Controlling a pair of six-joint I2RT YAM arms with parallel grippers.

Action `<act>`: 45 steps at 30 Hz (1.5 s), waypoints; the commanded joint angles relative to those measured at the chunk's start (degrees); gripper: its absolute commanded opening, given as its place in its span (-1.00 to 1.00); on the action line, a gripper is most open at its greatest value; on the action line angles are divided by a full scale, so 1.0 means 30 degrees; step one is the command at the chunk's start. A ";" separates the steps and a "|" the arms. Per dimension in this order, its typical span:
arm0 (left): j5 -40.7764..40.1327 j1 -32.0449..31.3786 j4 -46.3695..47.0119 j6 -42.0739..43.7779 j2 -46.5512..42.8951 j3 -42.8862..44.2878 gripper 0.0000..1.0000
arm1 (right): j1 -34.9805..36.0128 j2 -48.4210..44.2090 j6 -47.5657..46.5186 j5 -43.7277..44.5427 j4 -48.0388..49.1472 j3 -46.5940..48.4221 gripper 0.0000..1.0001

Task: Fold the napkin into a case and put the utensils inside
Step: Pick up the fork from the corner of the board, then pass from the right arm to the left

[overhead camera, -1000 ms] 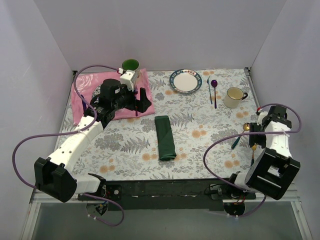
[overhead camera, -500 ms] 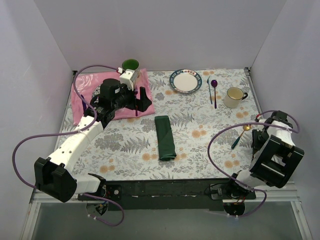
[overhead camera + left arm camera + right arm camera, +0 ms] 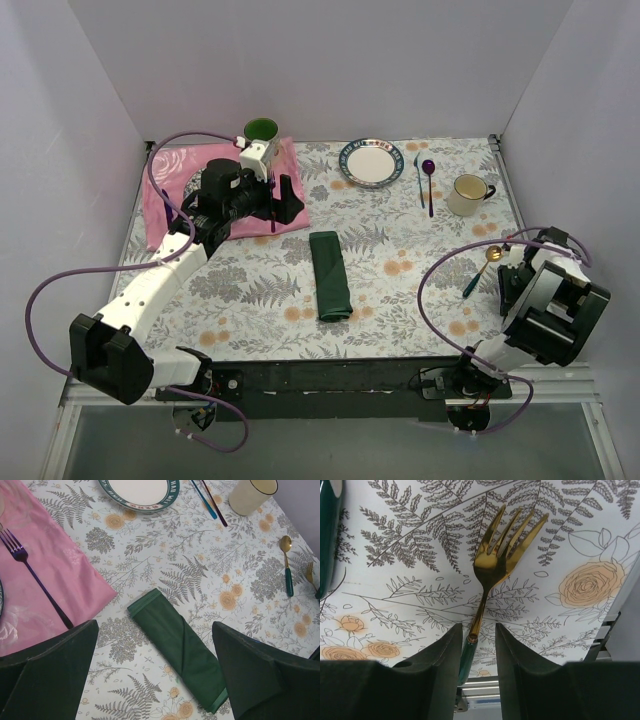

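The dark green napkin (image 3: 330,275) lies folded into a long narrow strip in the middle of the table, also in the left wrist view (image 3: 180,647). A gold spoon with a green handle (image 3: 478,272) lies at the right, also in the left wrist view (image 3: 286,565). A gold fork with a green handle (image 3: 492,567) lies flat beside it near the right edge. My right gripper (image 3: 477,630) is low over the fork, its jaws narrowly apart on either side of the handle, with a gap showing. My left gripper (image 3: 280,200) hangs wide open and empty above the pink cloth's edge.
A pink cloth (image 3: 170,200) with a purple fork (image 3: 35,580) lies at the back left, with a green cup (image 3: 261,130) behind it. A plate (image 3: 371,162), a purple spoon (image 3: 429,180) and a cream mug (image 3: 468,195) stand at the back right. The table's right edge is close to the fork.
My right arm has folded back toward the near right corner and its gripper has come down over the fork. The left arm and the napkin have not moved.
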 commanded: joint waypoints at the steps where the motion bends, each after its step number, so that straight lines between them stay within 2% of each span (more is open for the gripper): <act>1: 0.0134 0.0109 0.0311 0.0256 -0.0417 -0.0160 0.96 | -0.0089 0.0722 0.0099 -0.0071 0.0866 0.0305 -0.20; 8: 0.0046 0.0109 0.0370 0.0316 -0.0505 -0.0365 0.96 | -0.0089 0.0754 0.0304 -0.0481 0.1101 0.0480 -0.31; 10: -0.0012 0.0138 0.0370 0.0286 -0.0475 -0.0336 0.96 | -0.0089 0.0665 0.0421 -0.0686 0.0984 0.0569 -0.58; 11: -0.0012 0.0109 0.0341 0.0257 -0.0446 -0.0307 0.97 | -0.0089 0.0636 0.0509 -0.0600 0.0984 0.0627 -0.62; 12: -0.0041 0.0109 0.0399 0.0257 -0.0446 -0.0307 0.96 | -0.0118 0.0665 0.0597 -0.0425 0.1042 0.0628 -0.89; 13: -0.0012 0.0109 0.0370 0.0257 -0.0446 -0.0307 0.96 | -0.0119 0.0636 0.0742 -0.0162 0.1014 0.0657 -0.97; 18: -0.0100 0.0109 0.0399 0.0403 -0.0563 -0.0424 0.96 | -0.0206 -0.0299 0.1241 -0.0217 0.0342 0.1096 -0.97; 21: -0.0129 0.0138 0.0458 0.0374 -0.0710 -0.0512 0.96 | -0.0206 -0.2052 0.1330 -0.0833 -0.0450 0.1564 -0.97; 29: 0.0485 0.0138 -0.0535 0.0549 -0.0273 0.0423 0.96 | 0.0406 -0.5983 0.1737 -0.5547 -0.2384 0.3961 -0.97; 31: 0.1562 0.0138 -0.1765 0.0783 0.0518 0.1564 0.96 | 0.2013 -0.6511 0.2820 -0.6253 -0.2766 0.4551 -0.97; 32: 0.2092 0.0167 -0.2349 0.0987 0.0753 0.1916 0.96 | 0.3789 -0.6629 0.3346 -0.6399 -0.2795 0.5104 -0.97; 34: 0.3727 0.0138 -0.2559 0.0960 0.1193 0.2647 0.96 | 0.5934 -0.6922 0.5010 -0.6110 -0.1805 0.5402 -0.97; 35: 0.4318 0.0167 -0.2676 0.0960 0.1310 0.2884 0.96 | 0.8150 -0.6952 0.5456 -0.5933 -0.1335 0.5548 -0.97; 39: 0.5699 0.0168 -0.2677 -0.0093 0.2189 0.4085 0.96 | 1.2472 -0.5930 0.8091 -0.4794 0.0949 0.6339 -0.97; 43: 0.6928 0.0197 -0.1830 -0.0680 0.3096 0.4586 0.81 | 1.5169 -0.4932 0.9414 -0.3854 0.2242 0.6924 -0.97; 45: 0.7866 0.0197 -0.0806 -0.1146 0.3448 0.4439 0.63 | 1.6693 -0.4581 1.0321 -0.3356 0.2564 0.7073 -0.97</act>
